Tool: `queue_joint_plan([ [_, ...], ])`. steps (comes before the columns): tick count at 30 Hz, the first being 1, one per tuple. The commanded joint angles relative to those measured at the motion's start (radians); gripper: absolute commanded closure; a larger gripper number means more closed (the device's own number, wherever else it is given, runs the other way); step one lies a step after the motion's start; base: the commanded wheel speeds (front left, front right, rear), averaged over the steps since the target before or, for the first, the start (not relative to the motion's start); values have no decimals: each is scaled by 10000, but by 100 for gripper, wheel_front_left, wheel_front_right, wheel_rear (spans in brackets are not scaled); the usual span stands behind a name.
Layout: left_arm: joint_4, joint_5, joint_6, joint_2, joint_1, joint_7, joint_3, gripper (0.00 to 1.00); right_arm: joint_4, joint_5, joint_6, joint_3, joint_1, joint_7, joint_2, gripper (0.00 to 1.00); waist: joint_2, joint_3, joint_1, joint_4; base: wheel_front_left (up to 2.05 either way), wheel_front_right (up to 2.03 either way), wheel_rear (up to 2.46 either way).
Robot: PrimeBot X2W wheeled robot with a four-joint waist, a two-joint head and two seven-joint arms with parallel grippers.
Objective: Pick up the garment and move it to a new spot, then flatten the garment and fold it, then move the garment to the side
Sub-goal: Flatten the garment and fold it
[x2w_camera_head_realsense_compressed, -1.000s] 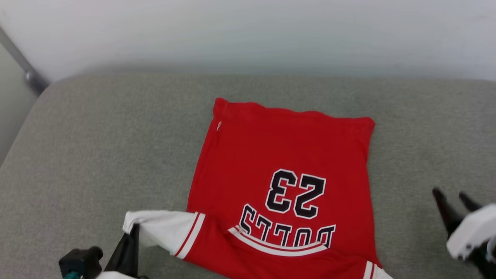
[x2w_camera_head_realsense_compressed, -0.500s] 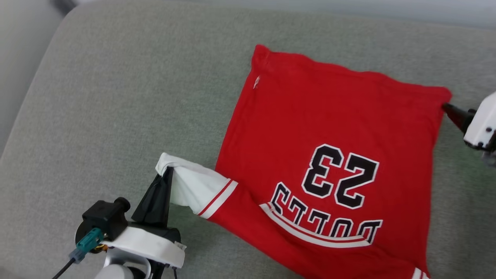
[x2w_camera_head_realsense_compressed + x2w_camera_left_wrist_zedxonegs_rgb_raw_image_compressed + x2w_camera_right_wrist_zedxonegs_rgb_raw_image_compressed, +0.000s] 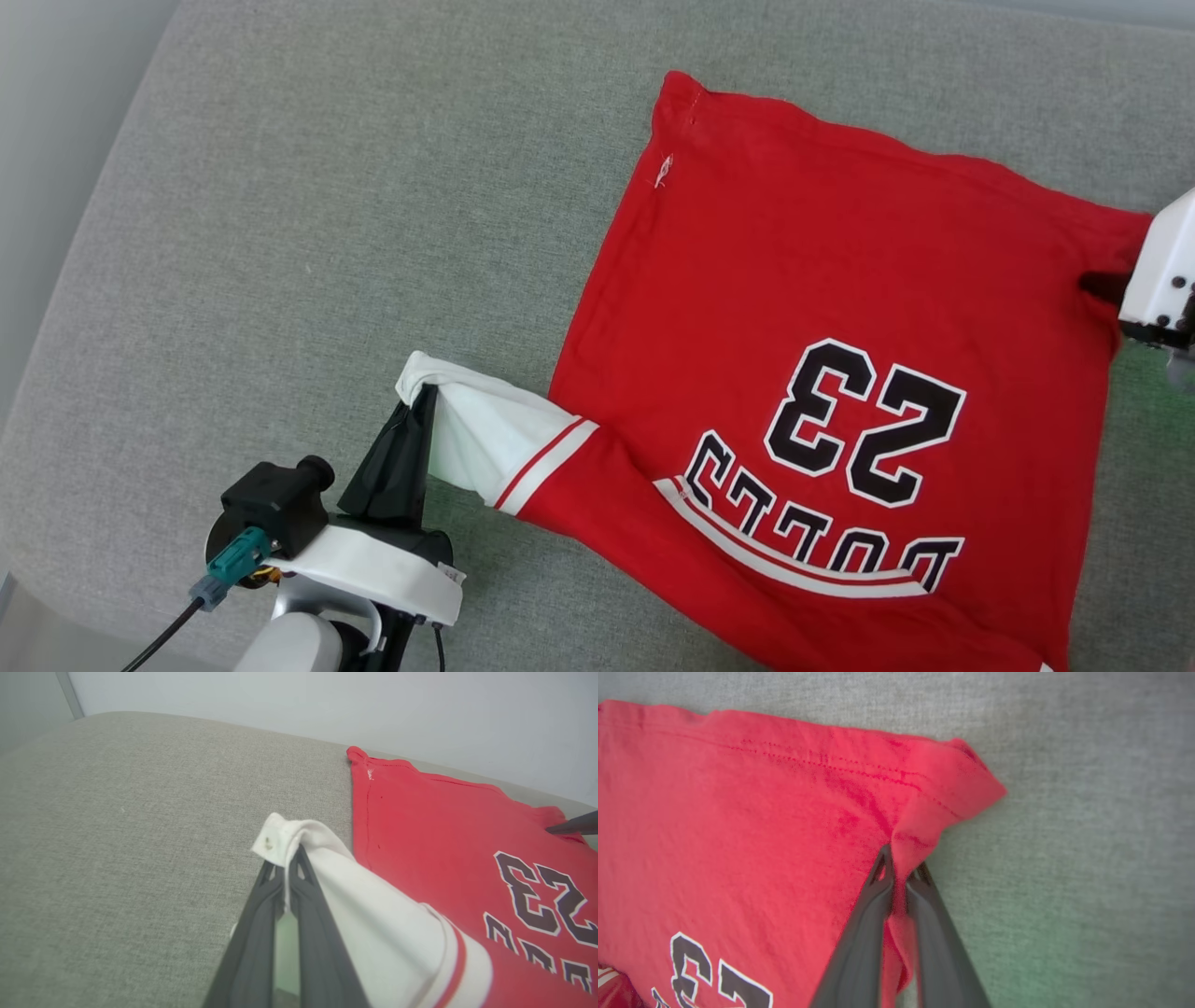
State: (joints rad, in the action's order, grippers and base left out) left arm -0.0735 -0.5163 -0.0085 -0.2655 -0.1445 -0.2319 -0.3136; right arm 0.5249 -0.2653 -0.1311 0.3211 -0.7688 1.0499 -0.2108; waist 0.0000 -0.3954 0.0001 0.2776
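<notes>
- L gripper (image 3: 422, 401) nearest, low at front: clenched on tip of white sleeve (image 3: 485, 439), cloth bunched btwn the fingers, sleeve drawn out to robot's left.
- Garment (image 3: 840, 308) lay flat on grey cushion (image 3: 308, 233), print side up; "23" (image 3: 864, 420) & lettering read upside down from head cam.
- R gripper (image 3: 899, 861) further out, at the right hem corner: pinched tight on a fold of red fabric, corner puckered.
- Past cushion's far edge: pale wall (image 3: 327, 700).
</notes>
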Motion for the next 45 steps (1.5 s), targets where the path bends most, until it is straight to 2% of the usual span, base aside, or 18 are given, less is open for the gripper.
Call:
queue_joint_plan([
  [1, -64, -42, -12, 17, -84, -21, 13, 100, 193, -29, 7, -120, 444, 106, 221, 100, 0, 98, -1, -15, 0, 0, 0],
  [6, -291, -282, -57, 23, 180, 22, 95, 100, -497, -92, 7, -592, 381, -383, -325, 100, 0, 653, -1, -134, 0, 0, 0],
  [11, -405, -246, 136, -240, 575, 140, 161, 100, -1339, -377, 7, -1111, 1025, -624, -1053, 100, 0, 1573, -1, -423, 0, 0, 0],
  [13, -397, -263, 279, -310, 800, 199, 199, 100, -1724, -555, 7, -1231, 1524, -544, -1248, 100, 0, 1985, -1, -616, 0, 0, 0],
  [14, -347, -333, 452, -375, 1118, 358, 258, 100, -2426, -989, 7, -1311, 2534, -318, -1647, 100, 0, 2518, -1, -927, 0, 0, 0],
  [17, -309, -461, 601, -429, 1458, 467, 349, 100, -3245, -1179, 7, -1162, 3927, -36, -1965, 100, 0, 2991, -1, -1305, 0, 0, 0],
  [21, -266, -588, 718, -598, 1858, 590, 452, 100, -4201, -1490, 9, -735, 5896, 227, -1953, 100, 0, 3411, -1, -1857, 0, 0, 0],
  [29, -115, -576, 848, -864, 2196, 833, 485, 100, -4932, -1587, 7, -298, 9374, 186, -530, 100, 0, 3736, -1, -2581, 0, 0, 0],
  [30, -117, -421, 887, -968, 2183, 871, 428, 100, -4931, -1581, 7, -264, 9674, 108, -278, 91, 0, 3748, -1, -2616, 0, 0, 0],
  [32, -96, -427, 943, -972, 2206, 946, 403, 100, -4884, -1446, 7, -300, 10250, 35, 55, 55, 0, 3774, -1, -2692, 0, 0, 0],
  [33, -70, -410, 963, -987, 2222, 959, 387, 100, -4904, -1493, 7, -359, 10431, -30, 209, 0, 0, 3765, -1, -2732, 0, 0, 0],
  [35, -10, -321, 1036, -1090, 2223, 1060, 356, 100, -5079, -1470, 7, -338, 10663, -498, 453, 0, 0, 3722, -1, -2836, 0, 0, 0],
  [38, 65, -349, 1088, -1090, 2251, 1089, 358, 100, -5331, -1394, 7, -404, 10454, -1458, 484, 0, 0, 3673, -1, -2903, 0, 0, 0],
  [45, 269, -329, 1083, -1166, 1894, 1109, 348, 100, -5197, -1183, 7, -590, 8876, -4762, 260, 0, 0, 3215, -1, -2858, 0, 0, 0],
])
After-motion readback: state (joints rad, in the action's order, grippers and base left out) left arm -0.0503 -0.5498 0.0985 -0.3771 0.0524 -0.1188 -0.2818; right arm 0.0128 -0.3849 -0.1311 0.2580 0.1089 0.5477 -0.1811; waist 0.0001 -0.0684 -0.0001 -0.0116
